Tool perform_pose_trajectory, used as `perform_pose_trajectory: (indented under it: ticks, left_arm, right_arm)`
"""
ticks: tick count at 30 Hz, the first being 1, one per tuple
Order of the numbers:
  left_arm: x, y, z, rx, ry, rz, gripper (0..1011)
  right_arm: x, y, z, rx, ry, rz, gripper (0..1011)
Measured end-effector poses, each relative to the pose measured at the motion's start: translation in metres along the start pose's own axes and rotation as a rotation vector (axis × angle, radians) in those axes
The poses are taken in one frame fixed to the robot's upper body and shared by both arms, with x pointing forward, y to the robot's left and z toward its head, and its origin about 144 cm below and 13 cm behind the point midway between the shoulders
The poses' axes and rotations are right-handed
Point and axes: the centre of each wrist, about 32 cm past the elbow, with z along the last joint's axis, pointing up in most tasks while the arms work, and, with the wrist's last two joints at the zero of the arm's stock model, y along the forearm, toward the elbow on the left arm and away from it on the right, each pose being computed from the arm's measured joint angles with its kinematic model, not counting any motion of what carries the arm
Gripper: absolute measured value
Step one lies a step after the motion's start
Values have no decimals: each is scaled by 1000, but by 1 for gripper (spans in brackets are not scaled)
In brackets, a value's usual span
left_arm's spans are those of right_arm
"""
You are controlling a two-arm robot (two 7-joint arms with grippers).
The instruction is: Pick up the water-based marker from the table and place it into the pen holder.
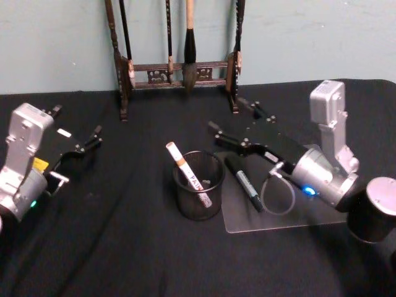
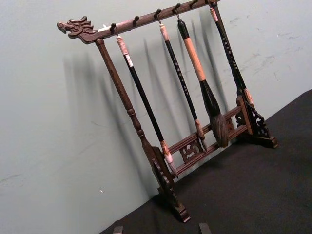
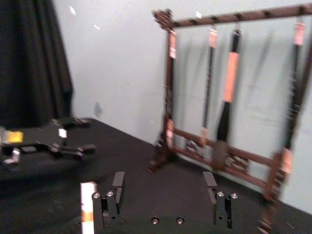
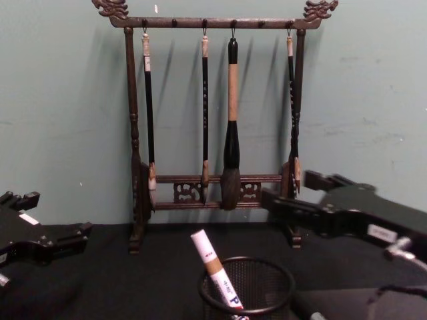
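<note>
— Lifting away now? The right gripper (image 1: 228, 115) hangs with jaws released, just behind the pen holder (image 1: 213, 195).
— Yes. The white marker (image 1: 184, 168) leans inside already. Rise straight, clear of its tip. The left gripper (image 1: 75, 122) rests released, far left.

The holder (image 1: 213, 193) is black wire mesh; the marker (image 1: 180, 159) looks smooth white plastic. The cloth (image 1: 111, 247) is matt black. The rack (image 1: 213, 64), upper frame, is dark polished wood.

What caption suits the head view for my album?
White marker leaning in the mesh pen holder, black marker lying beside it; left gripper and right gripper open.
</note>
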Motion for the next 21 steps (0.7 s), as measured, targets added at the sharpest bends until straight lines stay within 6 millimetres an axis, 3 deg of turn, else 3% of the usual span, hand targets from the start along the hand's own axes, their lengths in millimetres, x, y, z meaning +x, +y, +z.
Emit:
perform_pose_trajectory:
  ticks: [10, 21]
  left_arm:
    - [0, 0, 0, 0, 0, 0, 1001]
    - [0, 0, 0, 0, 0, 0, 1001]
  right_arm:
    - [14, -29, 15, -175, -26, -111, 1000]
    - [16, -30, 15, -341, -36, -98, 1000]
